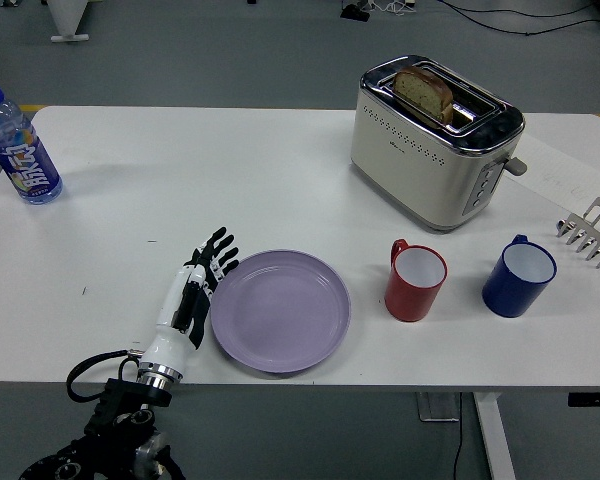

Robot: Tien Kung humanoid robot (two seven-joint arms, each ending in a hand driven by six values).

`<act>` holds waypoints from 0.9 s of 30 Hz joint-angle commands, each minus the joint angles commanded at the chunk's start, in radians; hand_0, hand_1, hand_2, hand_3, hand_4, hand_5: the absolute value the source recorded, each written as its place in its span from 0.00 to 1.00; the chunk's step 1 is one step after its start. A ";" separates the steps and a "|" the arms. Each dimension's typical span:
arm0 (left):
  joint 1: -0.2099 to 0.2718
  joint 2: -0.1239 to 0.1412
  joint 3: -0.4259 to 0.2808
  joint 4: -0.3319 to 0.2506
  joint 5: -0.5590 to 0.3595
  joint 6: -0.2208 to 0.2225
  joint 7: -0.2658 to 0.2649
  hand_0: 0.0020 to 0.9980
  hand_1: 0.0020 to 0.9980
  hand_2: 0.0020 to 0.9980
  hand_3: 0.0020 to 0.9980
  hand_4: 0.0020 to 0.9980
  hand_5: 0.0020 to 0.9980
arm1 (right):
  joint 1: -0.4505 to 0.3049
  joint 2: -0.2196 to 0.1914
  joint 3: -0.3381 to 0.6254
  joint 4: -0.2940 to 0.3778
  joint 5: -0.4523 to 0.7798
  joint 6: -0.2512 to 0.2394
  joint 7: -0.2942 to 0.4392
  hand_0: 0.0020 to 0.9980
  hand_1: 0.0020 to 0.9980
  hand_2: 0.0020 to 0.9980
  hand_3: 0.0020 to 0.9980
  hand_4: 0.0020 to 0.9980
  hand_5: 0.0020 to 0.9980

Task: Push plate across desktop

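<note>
A lilac plate (280, 311) lies flat on the white table (230, 180) near its front edge, left of centre. My left hand (202, 277) comes in from the lower left, fingers spread and straight, its edge against the plate's left rim. It holds nothing. The right hand is out of view.
A red mug (415, 281) stands just right of the plate, a blue mug (519, 277) further right. A toaster (435, 140) with bread stands at the back right. A water bottle (18, 148) stands far left. A metal rack (592, 232) is at the right edge.
</note>
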 joint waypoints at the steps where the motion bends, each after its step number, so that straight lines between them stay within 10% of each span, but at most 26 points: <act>1: 0.000 0.001 0.001 -0.001 0.000 0.000 0.000 0.84 0.90 0.95 0.94 0.59 1.00 | 0.000 0.000 0.000 0.000 0.000 0.000 0.000 0.64 0.61 0.67 0.61 0.19 0.11; 10: 0.007 -0.005 -0.020 -0.011 0.019 0.014 0.000 0.84 0.90 0.95 0.93 0.59 1.00 | 0.001 0.000 0.001 0.000 -0.001 0.000 0.000 0.64 0.61 0.67 0.61 0.19 0.11; 20: 0.040 -0.065 -0.267 -0.021 0.189 0.033 0.054 0.82 0.87 0.91 0.88 0.59 1.00 | -0.002 -0.001 0.002 0.000 -0.002 -0.001 -0.001 0.64 0.61 0.67 0.61 0.19 0.11; 27: 0.055 -0.038 -0.494 -0.032 0.265 -0.043 0.148 0.78 0.81 0.83 0.77 0.60 1.00 | -0.004 -0.001 0.004 0.000 0.001 -0.003 -0.001 0.64 0.61 0.67 0.61 0.19 0.11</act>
